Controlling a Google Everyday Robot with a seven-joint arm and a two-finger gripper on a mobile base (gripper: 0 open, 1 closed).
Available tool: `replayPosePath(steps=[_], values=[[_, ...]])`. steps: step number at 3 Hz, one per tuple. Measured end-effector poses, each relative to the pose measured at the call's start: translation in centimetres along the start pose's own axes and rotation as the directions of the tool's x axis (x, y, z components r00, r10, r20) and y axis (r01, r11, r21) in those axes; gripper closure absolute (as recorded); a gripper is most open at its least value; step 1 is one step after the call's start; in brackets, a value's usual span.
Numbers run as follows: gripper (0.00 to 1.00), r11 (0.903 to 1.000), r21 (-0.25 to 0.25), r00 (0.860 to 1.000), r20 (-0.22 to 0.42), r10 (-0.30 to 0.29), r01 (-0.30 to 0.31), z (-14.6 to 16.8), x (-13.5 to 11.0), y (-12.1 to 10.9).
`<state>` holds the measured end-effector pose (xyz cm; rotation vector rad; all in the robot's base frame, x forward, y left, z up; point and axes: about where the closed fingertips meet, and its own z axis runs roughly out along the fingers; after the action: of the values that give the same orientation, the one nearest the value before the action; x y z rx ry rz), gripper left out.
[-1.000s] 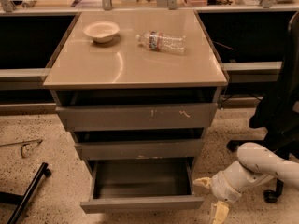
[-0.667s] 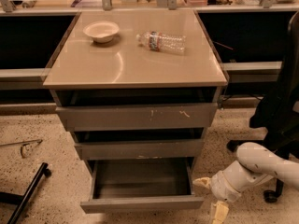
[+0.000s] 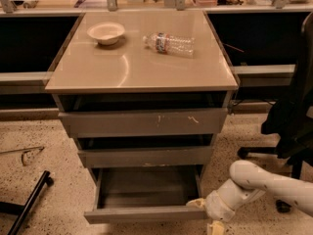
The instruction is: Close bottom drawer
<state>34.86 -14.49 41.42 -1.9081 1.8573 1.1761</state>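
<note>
Now | gripper (image 3: pixel 206 215) nearer bottom drawer (image 3: pixel 142 213) front corner | still open

Tan cabinet top (image 3: pixel 146 67): white bowl (image 3: pixel 106 32), lying bottle (image 3: pixel 168 44); gripper (image 3: pixel 204 215) near floor (image 3: pixel 54 146).

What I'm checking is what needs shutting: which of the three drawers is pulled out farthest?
The bottom drawer, its dark inside exposed; the middle drawer and scratched top drawer are barely out. The claw sits at the bottom front's right end.
</note>
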Motion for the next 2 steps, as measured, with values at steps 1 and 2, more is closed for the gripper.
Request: replayPosePath(steps=[1, 2], values=[[0.0, 0.9939, -0.109, 0.997, 0.079, -0.007, 0.016, 5.8, 1.21, -0.27], [0.0, 0.9937, -0.11, 0.997, 0.081, -0.008, 0.017, 5.9, 1.24, -0.28]])
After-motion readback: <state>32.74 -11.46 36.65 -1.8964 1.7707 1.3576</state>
